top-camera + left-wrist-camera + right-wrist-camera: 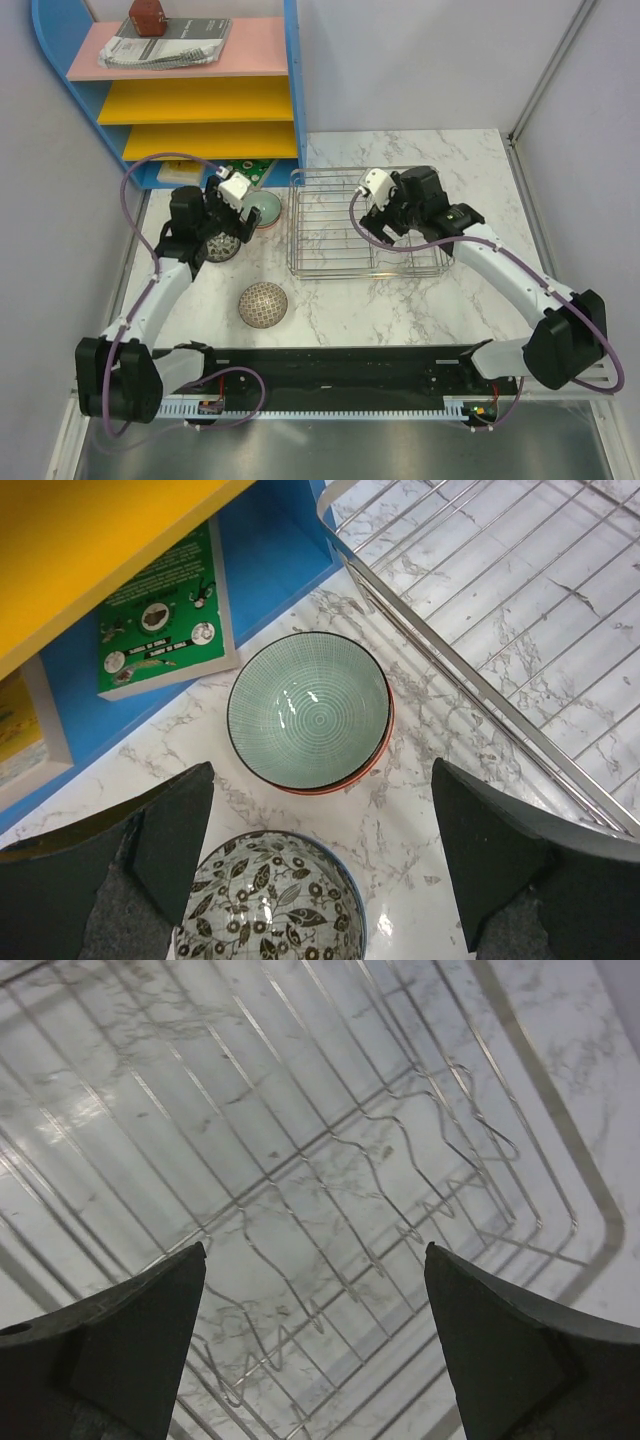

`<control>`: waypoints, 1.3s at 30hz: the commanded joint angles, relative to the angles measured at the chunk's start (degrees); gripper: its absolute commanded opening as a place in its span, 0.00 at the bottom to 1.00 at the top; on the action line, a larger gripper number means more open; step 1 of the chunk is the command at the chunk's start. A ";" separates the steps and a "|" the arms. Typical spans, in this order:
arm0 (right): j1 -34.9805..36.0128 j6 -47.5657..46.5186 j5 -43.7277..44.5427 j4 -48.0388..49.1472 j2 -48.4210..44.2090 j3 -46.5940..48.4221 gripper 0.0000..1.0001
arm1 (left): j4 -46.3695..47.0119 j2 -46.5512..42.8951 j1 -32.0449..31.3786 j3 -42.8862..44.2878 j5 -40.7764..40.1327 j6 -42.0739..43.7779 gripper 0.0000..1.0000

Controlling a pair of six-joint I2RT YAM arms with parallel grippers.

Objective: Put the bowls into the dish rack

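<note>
The chrome wire dish rack stands mid-table with no bowl in it. A pale green bowl sits nested in a red-rimmed bowl just left of the rack; it also shows in the left wrist view. A dark blue patterned bowl stands upright in front of it, below my fingers in the left wrist view. A beige mesh-patterned bowl stands upright nearer the arms. My left gripper is open and empty above the blue and green bowls. My right gripper is open and empty over the rack's wires.
A blue shelf unit with yellow and pink shelves stands at the back left, close behind the bowls. A green card leans in its bottom bay. A notebook and a red box lie on top. Walls enclose the table.
</note>
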 commanded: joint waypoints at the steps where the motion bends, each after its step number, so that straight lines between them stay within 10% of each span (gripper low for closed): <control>1: -2.18 3.72 17.22 7.73 -4.71 -2.83 0.98 | 5.18 5.26 -1.44 4.34 -2.26 1.97 0.95; 19: -22.31 2.06 14.24 3.69 -8.67 -11.62 0.98 | 6.77 30.49 -8.39 27.64 -12.19 -1.46 0.96; 39: -24.77 7.32 17.92 16.43 16.72 3.84 0.98 | 6.33 33.40 -14.19 24.75 -13.60 0.99 0.96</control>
